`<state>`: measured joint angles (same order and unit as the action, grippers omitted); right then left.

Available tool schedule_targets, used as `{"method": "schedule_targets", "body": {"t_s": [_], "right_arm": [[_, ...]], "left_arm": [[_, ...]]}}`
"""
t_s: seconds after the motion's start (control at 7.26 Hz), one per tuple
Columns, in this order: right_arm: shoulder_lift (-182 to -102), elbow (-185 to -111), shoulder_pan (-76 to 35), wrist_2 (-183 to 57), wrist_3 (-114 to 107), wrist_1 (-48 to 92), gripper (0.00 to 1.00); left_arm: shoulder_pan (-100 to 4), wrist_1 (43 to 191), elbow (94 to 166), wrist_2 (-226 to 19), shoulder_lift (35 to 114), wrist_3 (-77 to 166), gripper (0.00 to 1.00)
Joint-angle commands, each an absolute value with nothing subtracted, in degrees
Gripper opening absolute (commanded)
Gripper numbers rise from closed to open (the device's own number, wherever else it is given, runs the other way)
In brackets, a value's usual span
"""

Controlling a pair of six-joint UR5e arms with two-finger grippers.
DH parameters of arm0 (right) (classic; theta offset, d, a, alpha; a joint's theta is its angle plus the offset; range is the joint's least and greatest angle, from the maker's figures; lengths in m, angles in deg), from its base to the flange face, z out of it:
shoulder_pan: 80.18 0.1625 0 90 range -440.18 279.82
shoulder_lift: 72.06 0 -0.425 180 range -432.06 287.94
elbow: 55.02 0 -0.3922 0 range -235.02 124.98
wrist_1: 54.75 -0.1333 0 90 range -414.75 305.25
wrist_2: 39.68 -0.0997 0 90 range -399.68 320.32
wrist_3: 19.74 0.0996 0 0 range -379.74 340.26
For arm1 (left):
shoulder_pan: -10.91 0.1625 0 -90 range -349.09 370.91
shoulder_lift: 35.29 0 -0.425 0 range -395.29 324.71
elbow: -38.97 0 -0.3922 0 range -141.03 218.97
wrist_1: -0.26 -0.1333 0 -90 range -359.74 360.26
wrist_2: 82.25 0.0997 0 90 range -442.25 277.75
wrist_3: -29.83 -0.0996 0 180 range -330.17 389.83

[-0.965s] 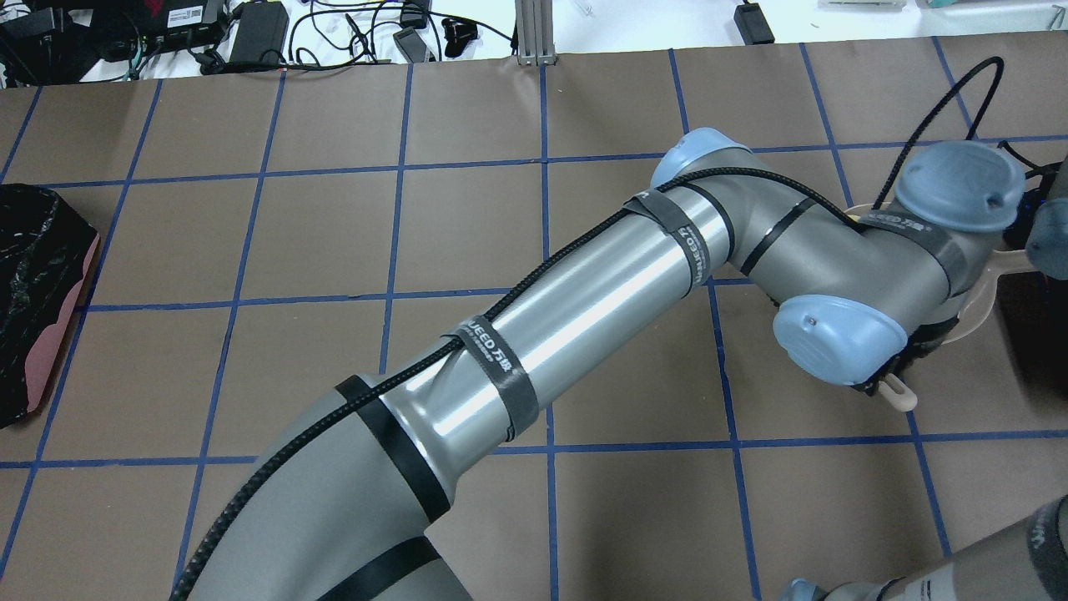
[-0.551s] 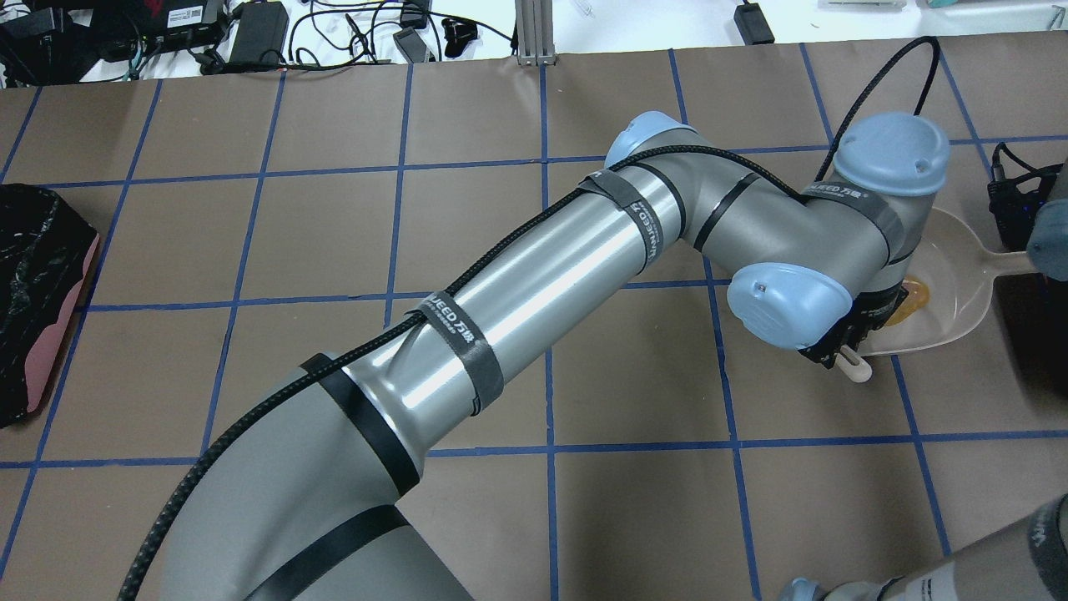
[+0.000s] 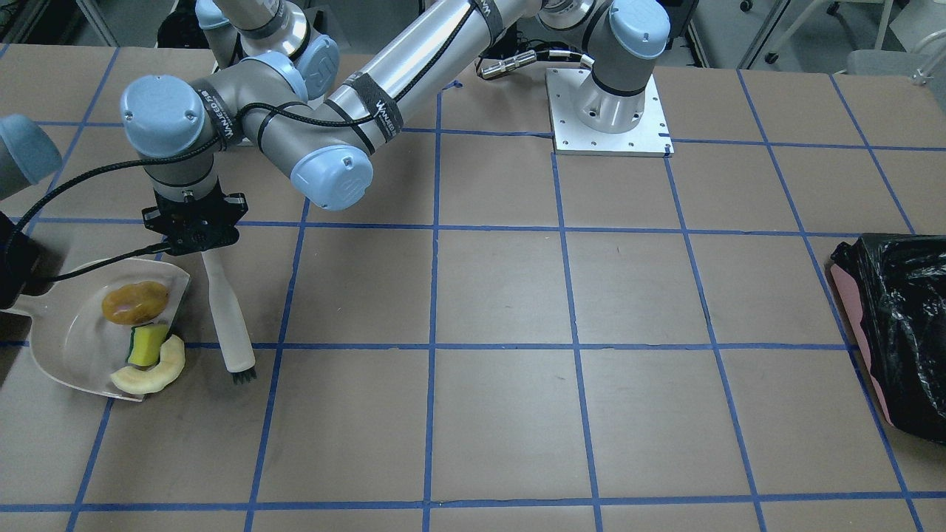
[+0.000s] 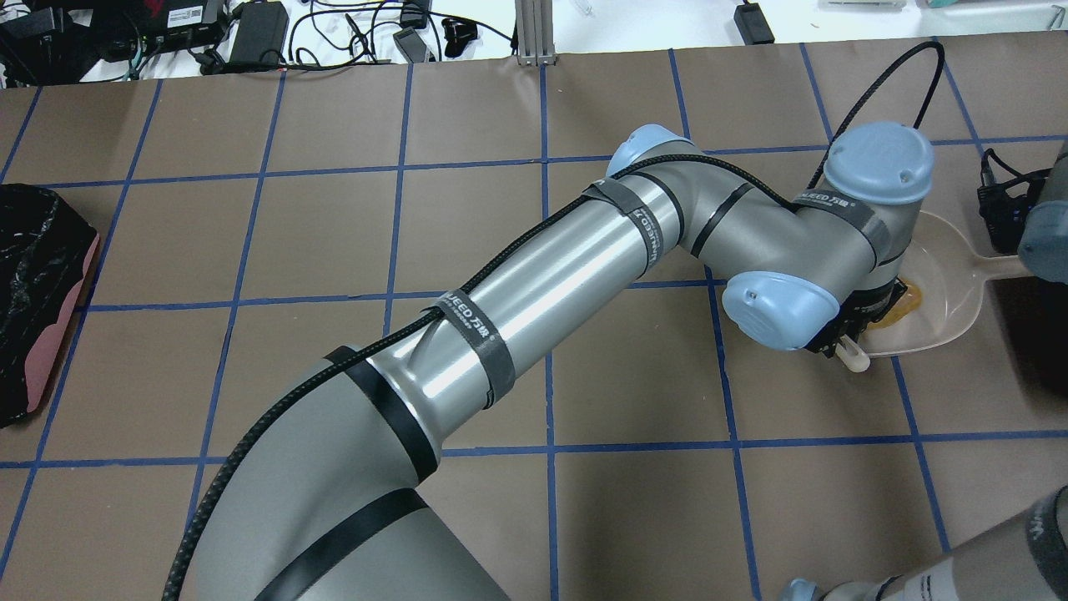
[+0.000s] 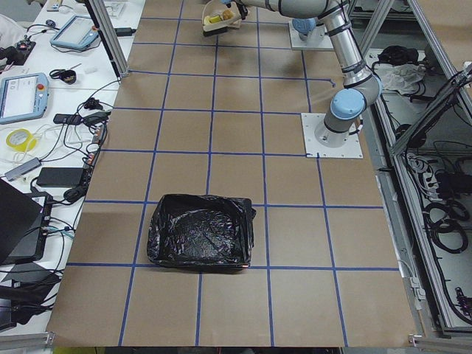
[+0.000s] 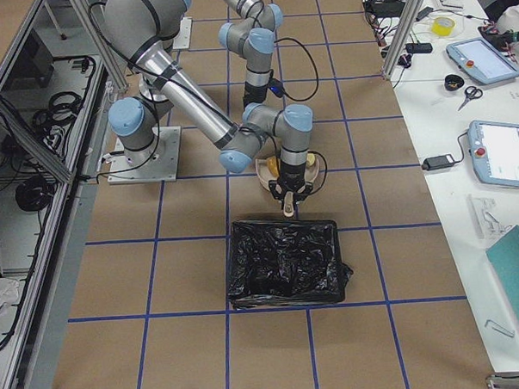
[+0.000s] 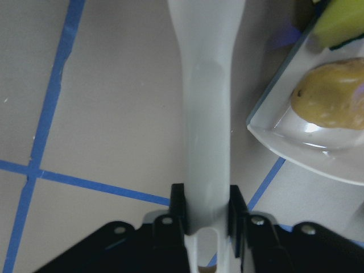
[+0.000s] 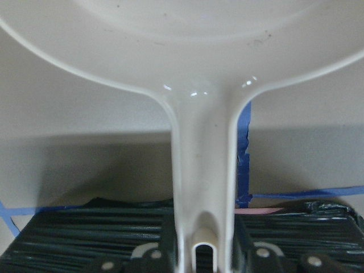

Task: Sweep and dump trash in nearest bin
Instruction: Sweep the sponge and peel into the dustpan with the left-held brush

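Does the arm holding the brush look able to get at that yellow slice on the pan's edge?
Probably yes: the brush in the left gripper sits beside the pale yellow slice at the dustpan's open edge, with only bare table between.

Brown paper table top (image 3: 502, 295), gridded with blue tape lines (image 3: 562, 346). Cream plastic dustpan (image 3: 72, 346). Orange-brown potato-like lump (image 3: 134, 302); yellow-green sponge wedge (image 3: 148, 344), dark green along one edge; pale yellow crescent slice (image 3: 151, 375). Cream-handled brush (image 3: 225, 318), black bristles. Glossy black bag (image 3: 905, 318) over pink bin (image 3: 848, 299). Silver-grey arms (image 3: 414, 52), pale blue joint caps, black straps.
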<state>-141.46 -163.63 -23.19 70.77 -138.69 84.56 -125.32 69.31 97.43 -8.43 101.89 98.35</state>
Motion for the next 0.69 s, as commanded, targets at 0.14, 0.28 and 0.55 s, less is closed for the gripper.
{"method": "schedule_targets", "body": {"t_s": [0.14,0.28,0.55], "right_arm": [[-141.32,-163.66,-23.13,67.47,-138.74,83.85,0.0],[-141.4,-163.39,-23.13,66.85,-138.74,82.2,0.0],[-141.32,-163.13,-23.13,63.77,-138.83,81.74,0.0]], "left_arm": [[-125.23,66.2,94.71,-8.24,104.97,95.48,0.0],[-125.14,66.1,93.13,-8.24,106.2,95.22,0.0],[-124.97,67.14,94.15,-6.33,105.27,92.08,0.0]]}}
